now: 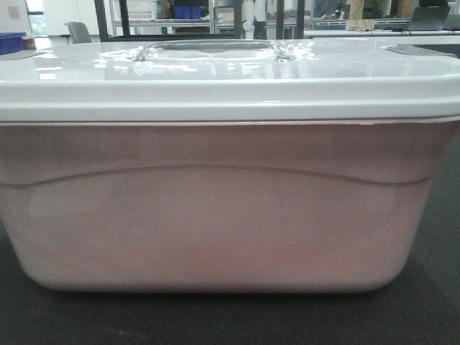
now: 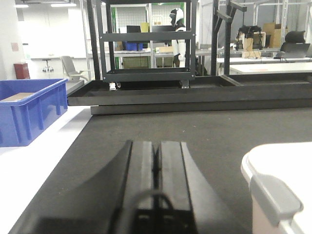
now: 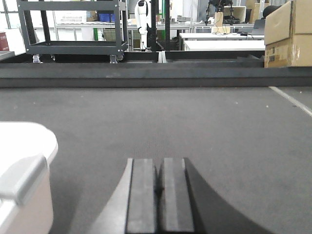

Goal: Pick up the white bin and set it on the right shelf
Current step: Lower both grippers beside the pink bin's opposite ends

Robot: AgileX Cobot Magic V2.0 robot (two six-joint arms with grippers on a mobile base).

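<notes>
White bin (image 1: 215,215) sits upright on the dark mat (image 1: 431,316), lid (image 1: 230,79) on, directly ahead of the base and filling the front view. Its long axis runs side to side across the robot.

Key relation: the bin lies between the two arms. In the left wrist view its corner shows at lower right; in the right wrist view, at lower left. So each claw has to move inward toward one short end. Neither arm looks clearly nearer.

Left gripper (image 2: 157,161): fingers pressed together, holding nothing, clear of the bin. Right gripper (image 3: 158,165): same, closed and empty, with bare mat ahead of it. Judgement: both need to open and swing inward before any two-sided grab, since the bin looks too wide for one claw.

Surroundings:
- blue bin (image 2: 29,109) out to the left on a white surface, well apart from the task bin
- low black ledge (image 2: 195,95) across the far edge of the mat, with a black rack (image 2: 146,73) behind it
- cardboard boxes (image 3: 287,34) far right

Nothing stands between the claws and the bin. The steel right shelf can't be picked out in these views.
</notes>
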